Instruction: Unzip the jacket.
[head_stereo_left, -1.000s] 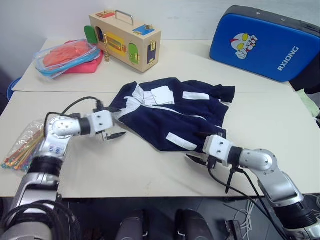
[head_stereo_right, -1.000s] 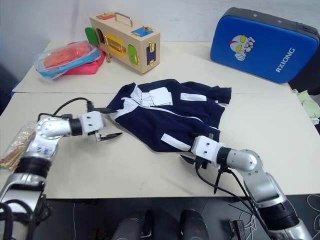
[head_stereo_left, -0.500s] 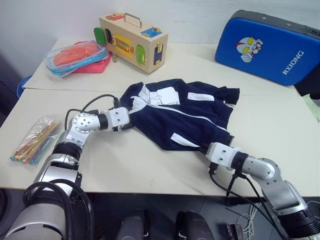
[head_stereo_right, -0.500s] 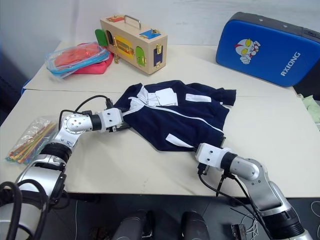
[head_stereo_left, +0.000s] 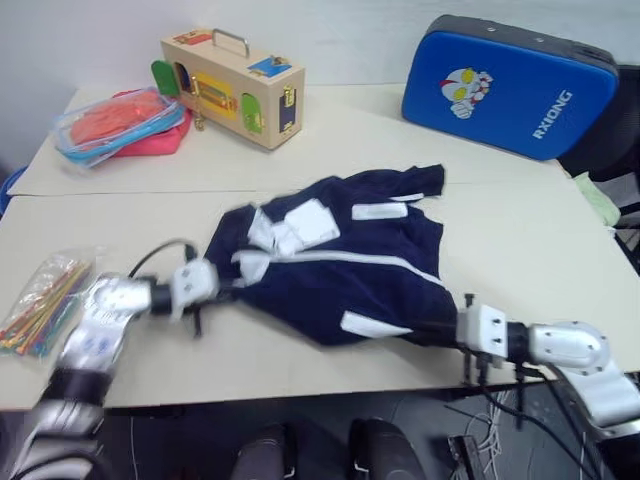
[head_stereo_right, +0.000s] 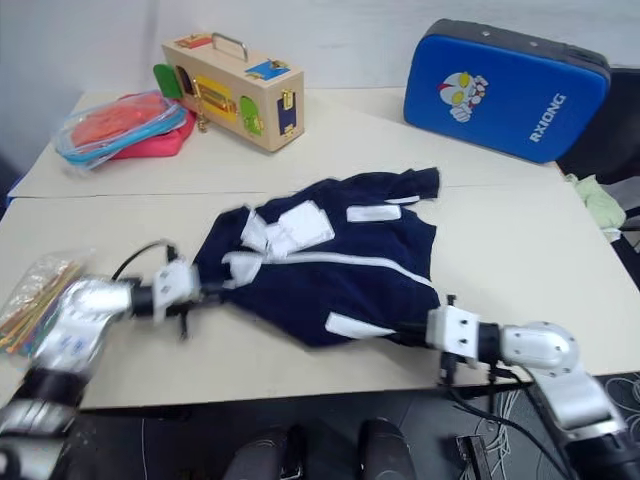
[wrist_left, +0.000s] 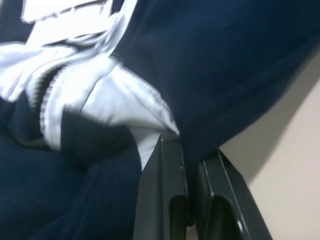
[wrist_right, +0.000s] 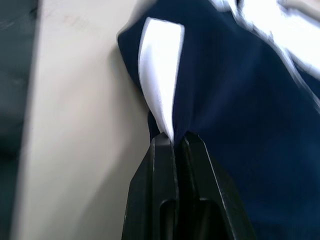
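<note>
My left gripper (wrist_left: 187, 150) was clenched on the collar end of the jacket (head_stereo_left: 330, 260), the fingers (wrist_left: 167, 185) pinching navy cloth and white trim together. My right gripper (wrist_right: 174, 137) was clenched on the hem end, pinching a fold at the foot of a white patch. The jacket lay near the middle of the bench (head_stereo_left: 520, 230), stretched between the two grips, with the zipper (head_stereo_left: 340, 257) appearing closed along its length.

Risks, as I judged them: neither grip was on the zipper pull, so drawing the ends apart would only tauten the cloth and could drag the garment toward the front edge, where my right hand already sat. The thin pinches could slip under tension. I could not locate the pull among the white folds at the collar.

Count, left to right: one bag of coloured sticks (head_stereo_left: 40, 300); one clear container of orange contents (head_stereo_left: 120, 115) resting on one pink item; one wooden latch box (head_stereo_left: 230, 75); one jacket, with three white patches visible, though the white pieces at the collar were too bunched for me to count separately; one blue padded case (head_stereo_left: 505, 85).
</note>
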